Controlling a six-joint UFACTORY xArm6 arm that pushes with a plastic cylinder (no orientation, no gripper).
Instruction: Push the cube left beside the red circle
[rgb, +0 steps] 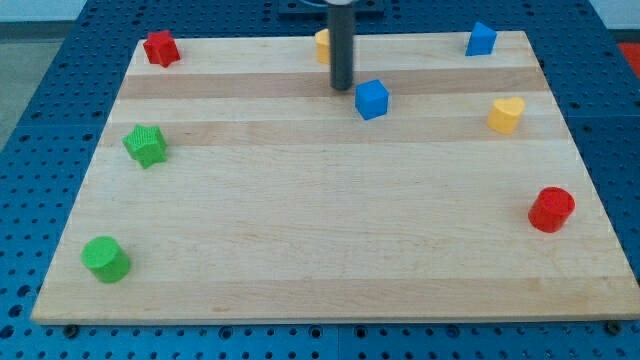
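Observation:
The blue cube (371, 99) sits on the wooden board (330, 230) in the upper middle. My tip (342, 87) stands just to the upper left of the cube, very close to it; I cannot tell if it touches. The red circle (551, 209) lies near the board's right edge, far to the lower right of the cube. The rod partly hides a yellow block (322, 44) behind it.
A red block (159, 47) is at the top left corner, a second blue block (481, 39) at the top right, a yellow heart (506, 114) at the right. A green star-like block (145, 145) and a green cylinder (105, 259) are at the left.

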